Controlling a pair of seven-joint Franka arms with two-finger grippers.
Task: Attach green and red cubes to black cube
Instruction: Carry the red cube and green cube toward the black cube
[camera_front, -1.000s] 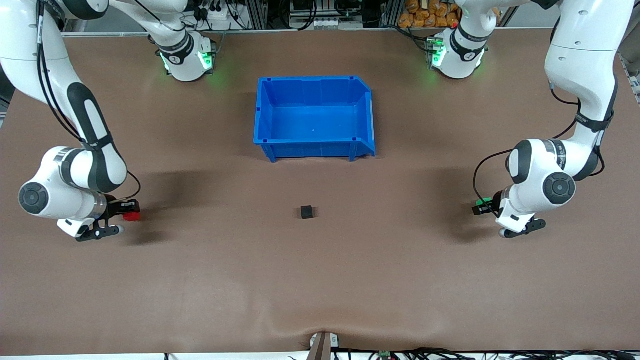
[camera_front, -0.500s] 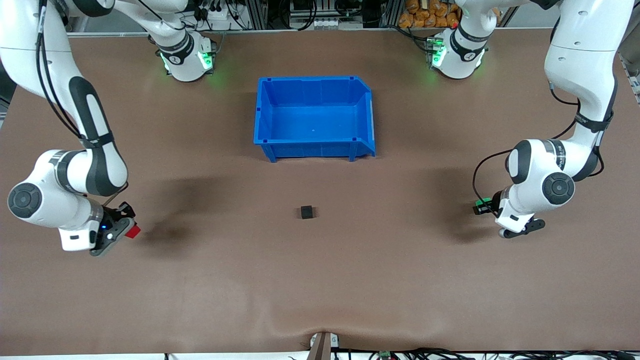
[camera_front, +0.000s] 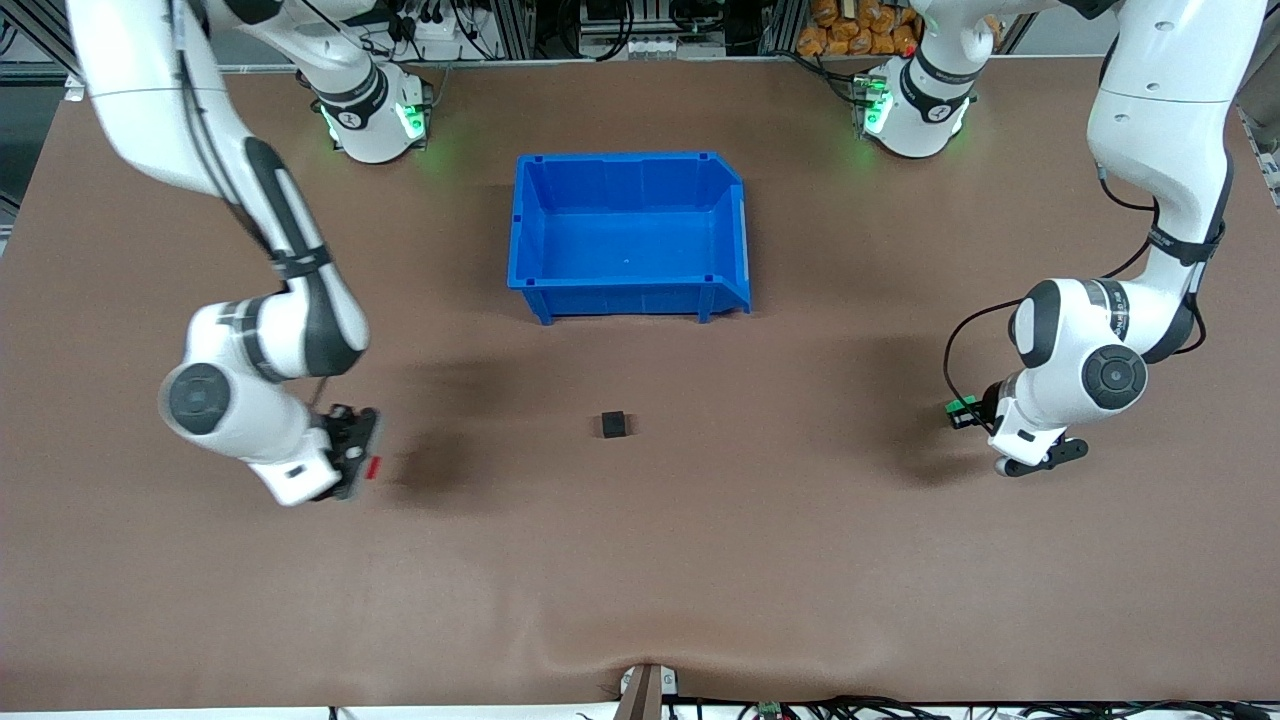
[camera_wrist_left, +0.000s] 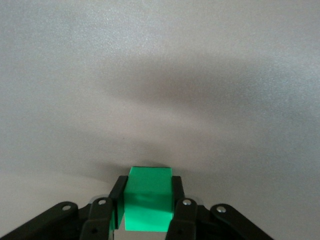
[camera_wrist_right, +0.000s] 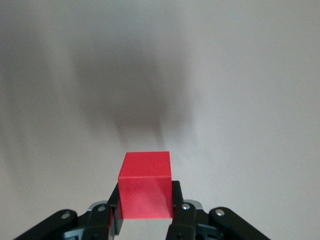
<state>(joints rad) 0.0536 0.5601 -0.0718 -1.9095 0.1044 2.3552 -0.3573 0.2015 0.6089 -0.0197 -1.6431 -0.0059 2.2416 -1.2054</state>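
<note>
Both coloured cubes are in hand, and the black cube (camera_front: 614, 424) sits alone on the brown desk (camera_front: 640, 560), nearer the front camera than the blue bin (camera_front: 628, 232) and roughly midway between the two arms. The right hand (camera_front: 362, 452) is closed on the red cube (camera_wrist_right: 145, 185), which shows squarely between its fingers (camera_wrist_right: 112, 212) in the right wrist view, and it hangs over bare desk toward the right arm's end, well apart from the black cube. The left hand (camera_front: 965, 412) is clamped on the green cube (camera_wrist_left: 147, 199) low at the left arm's end of the desk; whether that cube rests on the surface or is just clear of it cannot be told. The step in hand looks like bringing each coloured cube in to a side of the black one. To do it well, each cube should probably arrive level, with a flat face parallel to the black cube's face, approaching slowly from the two ends so the pushes balance. Since the black cube is loose and light, a one-sided shove would likely slide it away, so meeting it together, or steadying it with one cube first, seems wise.
</note>
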